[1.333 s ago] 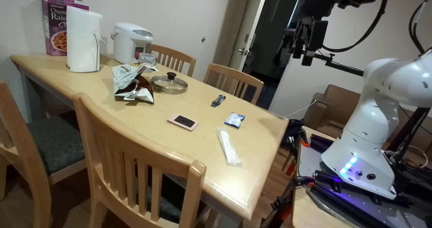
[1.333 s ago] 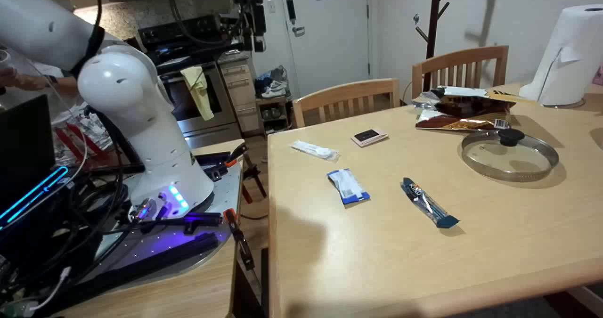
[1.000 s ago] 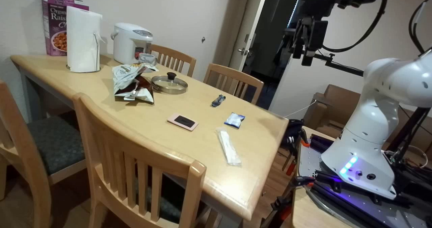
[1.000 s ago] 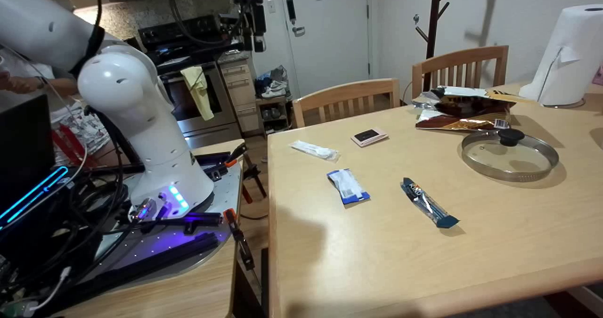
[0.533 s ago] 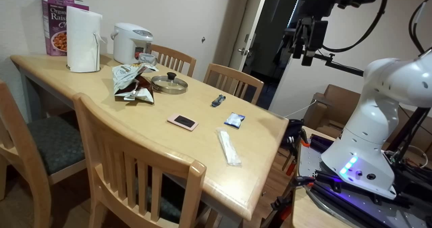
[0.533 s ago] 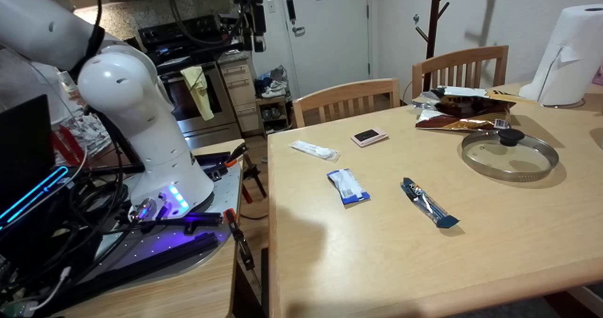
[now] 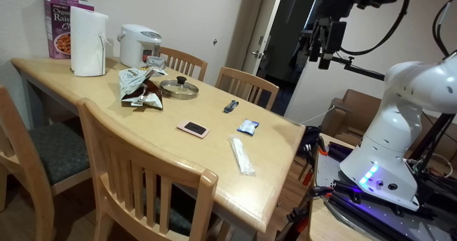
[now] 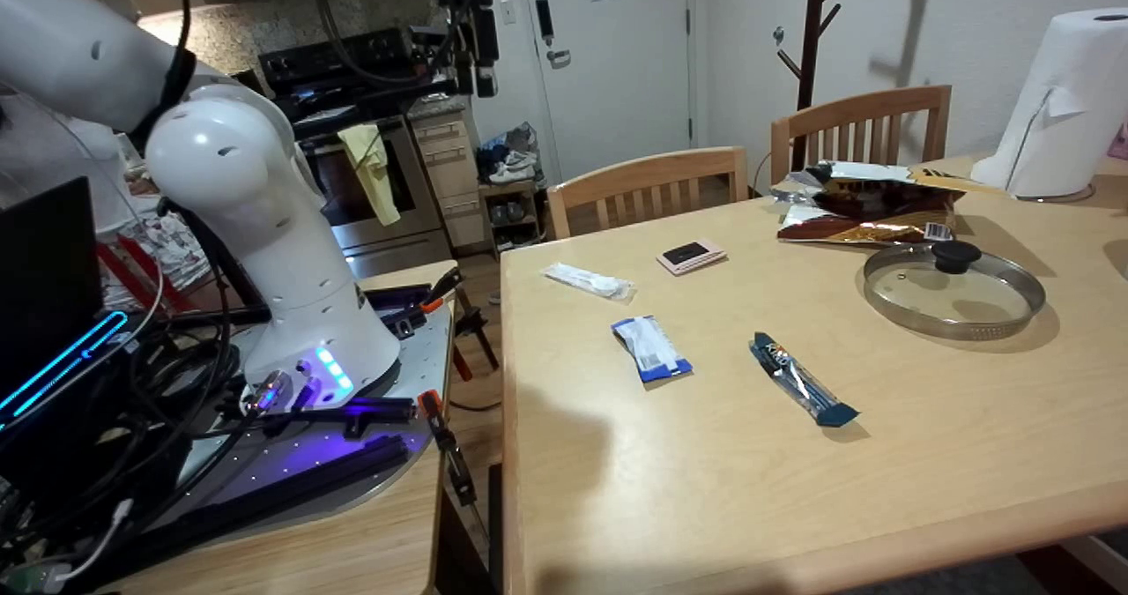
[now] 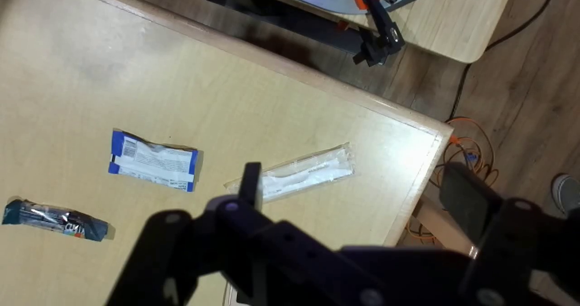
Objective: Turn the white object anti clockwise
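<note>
The white object (image 7: 241, 155) is a slim white bar in a clear plastic wrapper. It lies flat on the wooden table (image 7: 221, 159) near the corner, and shows in both exterior views (image 8: 589, 281). In the wrist view the white object (image 9: 308, 174) runs slanted, its left end partly hidden behind a gripper finger. My gripper (image 9: 358, 188) is open and empty, its two fingers wide apart. In an exterior view the gripper (image 7: 323, 57) hangs high above and off the table's edge, well apart from the white object.
A blue-white packet (image 8: 652, 348), a dark wrapped bar (image 8: 802, 379) and a pink card holder (image 7: 193, 128) lie near the white object. Farther off are a glass lid (image 8: 952, 291), an open bag (image 7: 139, 89), a paper towel roll (image 7: 88, 43) and a white kettle (image 7: 139, 44). Chairs (image 7: 150, 155) surround the table.
A hand and forearm behind the robot in an exterior view have gone out of sight. The arm, the gripper and the things on the table have not visibly moved.
</note>
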